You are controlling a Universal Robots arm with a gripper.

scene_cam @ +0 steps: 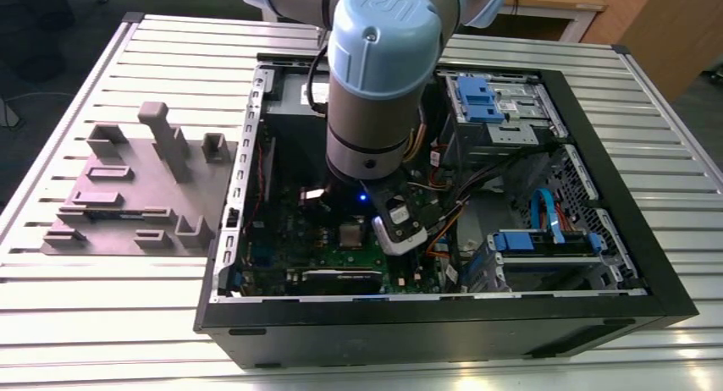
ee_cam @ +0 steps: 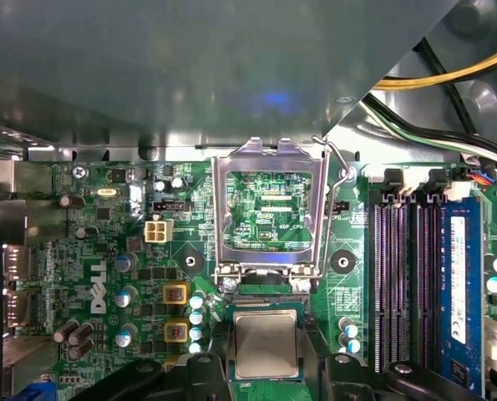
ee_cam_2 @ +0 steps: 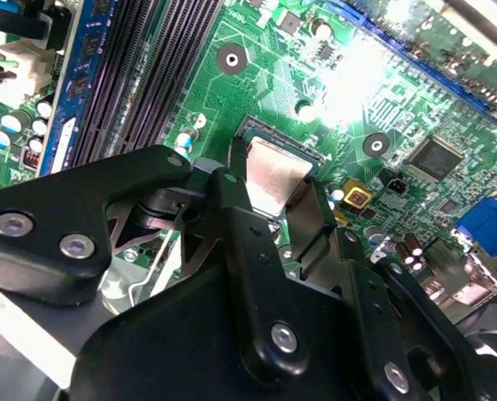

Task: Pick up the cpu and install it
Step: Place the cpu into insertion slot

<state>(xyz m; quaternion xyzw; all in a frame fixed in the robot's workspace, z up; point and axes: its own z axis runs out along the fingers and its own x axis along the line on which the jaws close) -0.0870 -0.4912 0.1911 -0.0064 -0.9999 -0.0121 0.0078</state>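
Note:
The cpu point(ee_cam: 266, 342), a small silver-grey square, sits between the two black fingers point(ee_cam: 217, 355) of my gripper point(ee_cam: 266, 347), which is shut on its opposite edges. It is held flat, right at the socket of the green motherboard point(ee_cam: 106, 251); I cannot tell whether it rests in the socket or hangs just above it. The shiny socket frame point(ee_cam: 271, 159) stands flipped open beside it, with its lever point(ee_cam: 342, 171) raised. In the second wrist view the cpu point(ee_cam_2: 275, 177) shows between the fingers point(ee_cam_2: 235, 209) of the gripper point(ee_cam_2: 273, 190). In the exterior view the arm point(scene_cam: 378, 86) reaches down into the open computer case point(scene_cam: 452, 311).
Black memory slots point(ee_cam: 407, 276) run close beside the socket. A grey box point(ee_cam: 190, 67) overhangs the board past the open frame, and yellow and black cables point(ee_cam: 448, 79) pass near it. Grey drive bays point(scene_cam: 492, 99) with blue latches fill the case's right side. A grey fixture block point(scene_cam: 135, 188) lies at the exterior view's left.

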